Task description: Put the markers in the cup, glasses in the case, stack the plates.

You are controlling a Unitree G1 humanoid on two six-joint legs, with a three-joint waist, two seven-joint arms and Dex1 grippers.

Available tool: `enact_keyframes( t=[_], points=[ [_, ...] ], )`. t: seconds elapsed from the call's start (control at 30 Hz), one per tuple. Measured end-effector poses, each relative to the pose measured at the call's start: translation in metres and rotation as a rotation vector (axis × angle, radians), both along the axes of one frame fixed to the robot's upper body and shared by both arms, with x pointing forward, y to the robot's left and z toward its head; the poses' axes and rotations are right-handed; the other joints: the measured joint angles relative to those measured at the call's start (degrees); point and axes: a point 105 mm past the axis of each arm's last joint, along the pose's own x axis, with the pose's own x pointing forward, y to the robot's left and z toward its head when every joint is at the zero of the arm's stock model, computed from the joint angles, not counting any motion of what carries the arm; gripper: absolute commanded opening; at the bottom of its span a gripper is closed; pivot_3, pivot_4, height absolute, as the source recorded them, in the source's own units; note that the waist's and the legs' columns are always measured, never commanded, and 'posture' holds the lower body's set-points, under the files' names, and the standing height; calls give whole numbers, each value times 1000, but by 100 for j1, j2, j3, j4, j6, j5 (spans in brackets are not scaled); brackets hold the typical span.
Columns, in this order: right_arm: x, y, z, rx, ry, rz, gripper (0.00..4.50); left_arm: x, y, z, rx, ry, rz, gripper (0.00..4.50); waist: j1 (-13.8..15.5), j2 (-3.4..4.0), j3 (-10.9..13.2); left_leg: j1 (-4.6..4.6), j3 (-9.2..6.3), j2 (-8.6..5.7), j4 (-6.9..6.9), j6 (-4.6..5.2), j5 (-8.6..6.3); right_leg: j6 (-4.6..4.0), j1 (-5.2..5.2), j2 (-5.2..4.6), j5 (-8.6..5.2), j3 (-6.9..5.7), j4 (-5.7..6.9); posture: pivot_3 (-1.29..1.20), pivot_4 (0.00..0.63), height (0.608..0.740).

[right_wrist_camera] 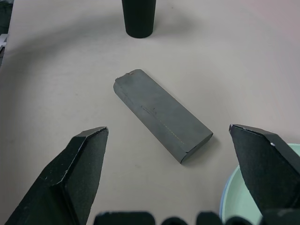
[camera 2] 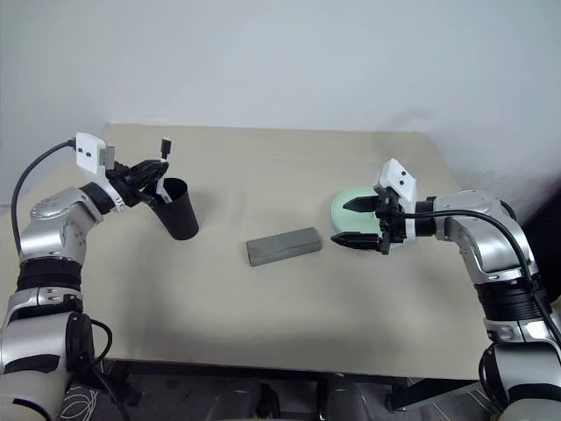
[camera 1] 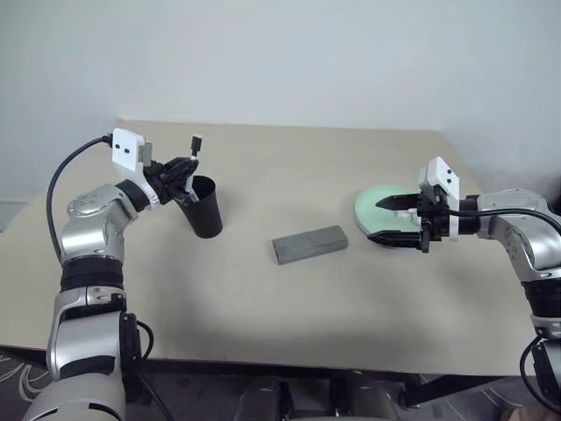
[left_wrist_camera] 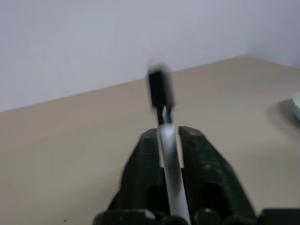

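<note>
On the beige table, the black cup stands upright at about nine o'clock from the closed grey case, which lies flat near the middle, well apart from it. The left gripper sits at the cup's rim on its ten o'clock side, and a white-barrelled marker with a black cap sticks up past its fingers at roughly one o'clock, above the cup's mouth. In the left wrist view the marker runs between the two black fingers, which lie close along its barrel; whether they pinch it or stand just clear cannot be told. At about three o'clock from the case rests the mint green plate, with a thin light blue edge under its rim in the right wrist view, so the plates lie stacked. The right gripper hangs over the plate's nine o'clock edge, its fingers spread wide apart and holding nothing, pointing toward the case and the cup beyond.
</note>
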Motion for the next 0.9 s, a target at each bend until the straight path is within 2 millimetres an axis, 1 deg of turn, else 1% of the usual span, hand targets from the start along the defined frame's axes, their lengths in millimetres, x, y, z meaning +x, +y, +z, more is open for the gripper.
enact_keyframes(
  t=[0.2,0.3,0.37,0.43,0.5,0.57,0.63,0.7,0.8,0.9],
  points=[
    [0,0,0,0,0,0,4500,-2,-3,0,2,4,-21,3602,1,0,0,0,0,0,2,0,0,0,1,-1,0,0,0,0,0,732],
    [0,0,0,0,0,0,4500,-4,-4,-2,9,7,-27,4482,1,0,0,0,0,0,3,0,0,0,0,-1,1,1,1,0,0,732],
    [0,0,0,1,1,-1,4500,-8,-4,4,12,-1,-36,4482,1,-4,0,-6,-1,2,4,0,0,0,-4,0,1,0,1,0,0,732],
    [0,0,-1,2,3,-3,4500,-12,-2,17,22,-24,-55,4482,-2,-7,0,-11,0,2,5,0,0,0,-9,0,1,1,1,0,0,732],
    [2,-2,-2,5,8,-11,4500,-23,2,35,26,-50,-83,4482,-5,-7,0,-12,1,1,4,0,0,0,-12,0,1,2,1,0,0,732],
    [5,-6,-3,14,16,-29,4500,-41,5,42,66,-40,-130,4482,-40,-6,-1,-10,5,1,0,-1,-1,0,-14,0,1,6,1,0,0,732],
    [8,-12,-6,23,32,-60,4500,-54,3,38,77,-8,-164,4482,-55,-2,0,-10,4,1,-1,-4,1,-1,-14,1,1,6,3,0,0,732],
    [10,-15,-6,28,35,-72,4500,-62,1,30,62,26,-181,4482,-45,-2,0,-10,1,1,0,-11,6,-1,-13,0,1,4,4,0,0,732],
    [13,-21,-3,47,23,-98,4500,-76,-8,15,73,75,-205,4482,-44,-2,0,-10,1,2,0,-17,10,-1,-12,0,1,5,1,0,0,732],
    [14,-25,-2,58,16,-116,4500,-85,-14,6,83,98,-215,4482,-45,-2,0,-10,3,3,0,-19,11,-1,-12,-1,1,7,1,0,0,732]
  ],
)
